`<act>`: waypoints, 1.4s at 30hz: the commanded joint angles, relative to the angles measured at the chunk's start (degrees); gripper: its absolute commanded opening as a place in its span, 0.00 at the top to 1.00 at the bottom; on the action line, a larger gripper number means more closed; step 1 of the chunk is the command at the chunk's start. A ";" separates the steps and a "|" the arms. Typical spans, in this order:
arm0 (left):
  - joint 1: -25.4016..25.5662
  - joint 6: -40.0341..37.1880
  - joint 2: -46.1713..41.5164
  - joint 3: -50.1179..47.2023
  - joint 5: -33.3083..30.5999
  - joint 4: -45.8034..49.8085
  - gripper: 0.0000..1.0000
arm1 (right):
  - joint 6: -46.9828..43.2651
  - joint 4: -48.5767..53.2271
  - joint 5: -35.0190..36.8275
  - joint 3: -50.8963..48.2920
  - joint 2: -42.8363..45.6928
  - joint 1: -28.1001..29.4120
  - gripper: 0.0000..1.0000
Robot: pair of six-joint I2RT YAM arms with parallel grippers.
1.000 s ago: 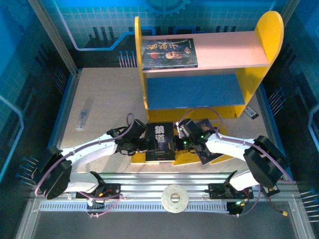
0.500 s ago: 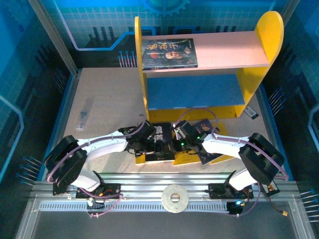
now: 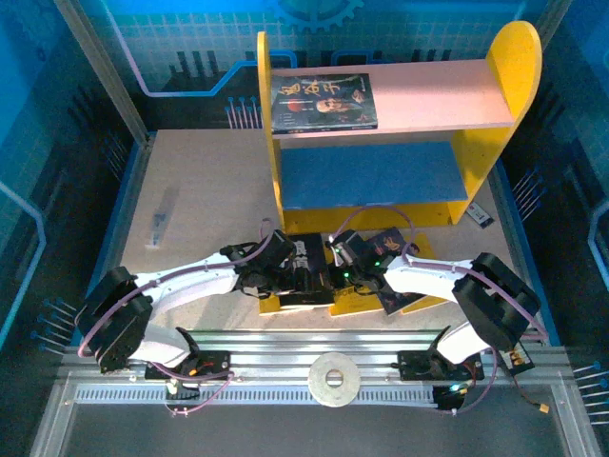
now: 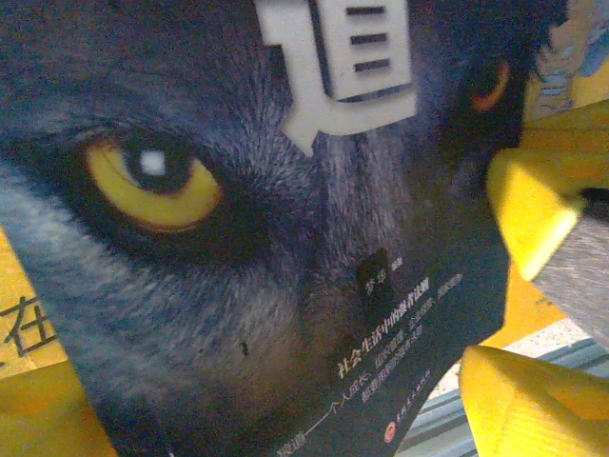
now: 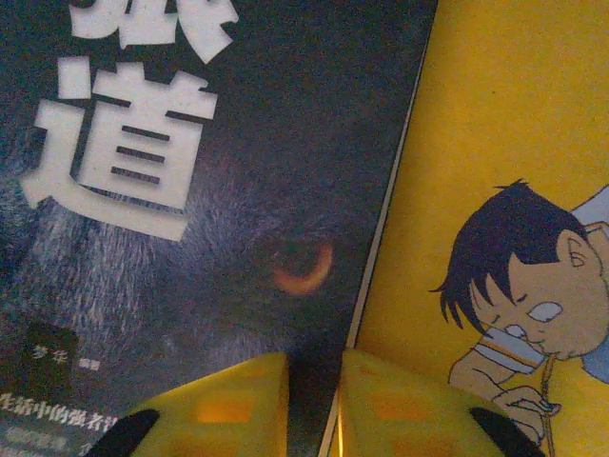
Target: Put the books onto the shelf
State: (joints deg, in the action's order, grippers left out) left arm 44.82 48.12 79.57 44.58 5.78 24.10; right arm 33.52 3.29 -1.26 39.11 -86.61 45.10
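Right fingers (image 5: pixel 228 405) seemingly clenched on edge of wolf-face book (image 4: pixel 285 286); left fingers (image 4: pixel 528 205) spread wide alongside; yellow cartoon book (image 5: pixel 495 143) underneath.

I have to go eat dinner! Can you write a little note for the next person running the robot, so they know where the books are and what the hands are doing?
Left gripper: open, fingers either side of the wolf book's edge, not closed on it.
Right gripper: looks pinched shut on the wolf book's other edge.
Books: the wolf book lies on the yellow books on the table, in front of the shelf. One dark book lies flat on the pink upper board.
Done: one book shelved.
Left: the wolf book, another dark book and the yellow books.
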 commanded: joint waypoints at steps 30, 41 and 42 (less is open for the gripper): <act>0.89 -2.27 0.00 3.33 -2.72 -6.43 0.92 | 0.77 4.75 -7.19 -0.73 8.26 -2.88 0.27; 0.97 -14.46 -17.80 8.21 0.47 0.71 1.00 | -5.34 18.31 -7.97 7.05 26.89 -5.89 0.16; 0.97 -15.52 -20.09 9.24 1.52 1.83 1.00 | -5.95 19.47 -8.05 8.02 29.01 -6.32 0.15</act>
State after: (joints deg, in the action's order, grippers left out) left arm 45.30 39.20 66.35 48.90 4.03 24.29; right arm 30.79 18.28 -7.75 43.13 -63.09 40.10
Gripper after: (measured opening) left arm 0.141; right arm 0.840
